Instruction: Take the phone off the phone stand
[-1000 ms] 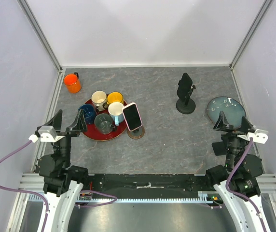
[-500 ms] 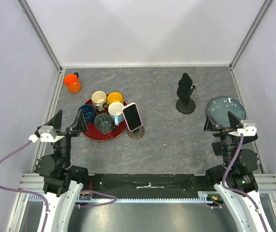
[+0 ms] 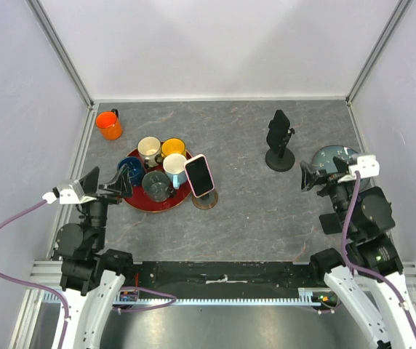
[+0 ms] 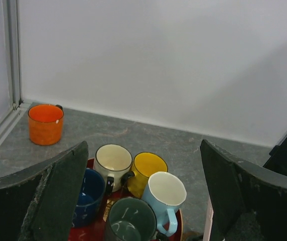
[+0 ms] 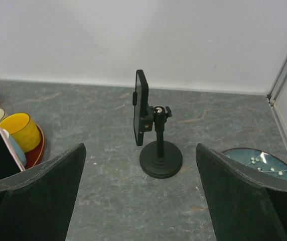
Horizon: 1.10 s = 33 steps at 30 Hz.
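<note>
Phone [image 5: 139, 106] stands on edge, clamped in the black stand [image 5: 160, 160] toward the table's [image 3: 252, 211] back right, its thin sides exposed for a pinch. Right gripper [image 3: 320, 174] faces it, jaws spread wide, well apart; left gripper [image 3: 108, 185] gapes likewise beside the mugs [image 4: 112, 158].

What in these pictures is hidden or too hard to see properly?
Black phone: right wrist view shows it edge-on, top view too small; screen unreadable.
Pink phone: its support is mostly covered by it in the top view; wrist views cut it off.
Blue plate: right wrist view, partly behind a finger.
</note>
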{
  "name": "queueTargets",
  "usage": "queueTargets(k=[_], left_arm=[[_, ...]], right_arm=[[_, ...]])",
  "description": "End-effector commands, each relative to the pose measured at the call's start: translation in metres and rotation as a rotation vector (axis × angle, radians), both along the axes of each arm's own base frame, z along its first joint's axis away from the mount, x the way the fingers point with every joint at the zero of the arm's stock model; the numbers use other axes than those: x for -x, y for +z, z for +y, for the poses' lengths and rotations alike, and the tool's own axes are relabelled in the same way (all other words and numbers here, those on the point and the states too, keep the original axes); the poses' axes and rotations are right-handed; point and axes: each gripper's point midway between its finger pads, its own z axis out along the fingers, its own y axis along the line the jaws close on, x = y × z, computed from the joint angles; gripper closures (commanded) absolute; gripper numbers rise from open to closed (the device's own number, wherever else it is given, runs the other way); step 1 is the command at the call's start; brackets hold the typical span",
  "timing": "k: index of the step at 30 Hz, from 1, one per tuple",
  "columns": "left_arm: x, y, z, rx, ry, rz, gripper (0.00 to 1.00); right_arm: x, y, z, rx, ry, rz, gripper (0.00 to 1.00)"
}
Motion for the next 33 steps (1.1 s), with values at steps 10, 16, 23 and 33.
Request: queueTargets(k=[10, 16, 23, 33], left_arm=[[0.019, -0.007, 0.009, 0.021, 0.025, 0.055, 0.00], [0.027, -0.006, 0.003, 0.022, -0.017, 0.033, 0.00], [0.037, -0.004, 0.000, 0.014, -0.051, -0.004, 0.00], [0.043, -0.002, -0.010, 0.007, -0.122, -0.019, 0.00]], right_arm=[[0.012, 0.025, -0.046, -0.065, -0.284, 0.311, 0.02], [0.024, 0.012, -0.068, -0.057, -0.445, 0.486, 0.02], [0.013, -0.019, -0.063, -0.065, -0.503, 0.637, 0.02], [-0.005, -0.043, -0.097, 0.024, -0.741, 0.698, 0.02]])
